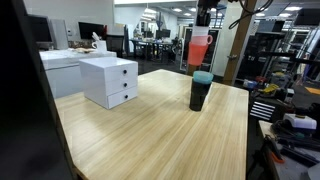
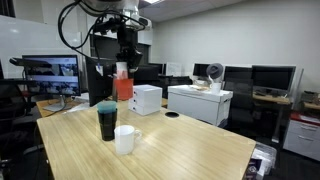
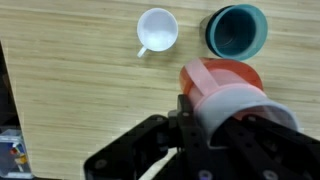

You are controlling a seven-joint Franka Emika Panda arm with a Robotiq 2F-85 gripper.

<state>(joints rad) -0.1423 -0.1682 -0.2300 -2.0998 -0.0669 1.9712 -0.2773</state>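
My gripper [image 1: 206, 20] is shut on a translucent red cup [image 1: 198, 50] and holds it in the air above the wooden table [image 1: 150, 130]. In the wrist view the red cup [image 3: 222, 80] sticks out from between the black fingers [image 3: 165, 140], with its pale end toward the camera. Below it stands a dark tumbler with a teal rim [image 1: 201, 90], open at the top [image 3: 237, 31]. A white mug [image 3: 158, 30] sits upright beside the tumbler [image 2: 106, 121]. From the other side, the gripper [image 2: 124, 60] hangs behind them with the red cup [image 2: 123, 87].
A white three-drawer unit [image 1: 111, 80] stands on the table's far side, also seen as the drawer unit [image 2: 146, 99]. A white cabinet [image 2: 200, 103] and monitors lie behind. The table's right edge [image 1: 247, 130] borders shelves of clutter.
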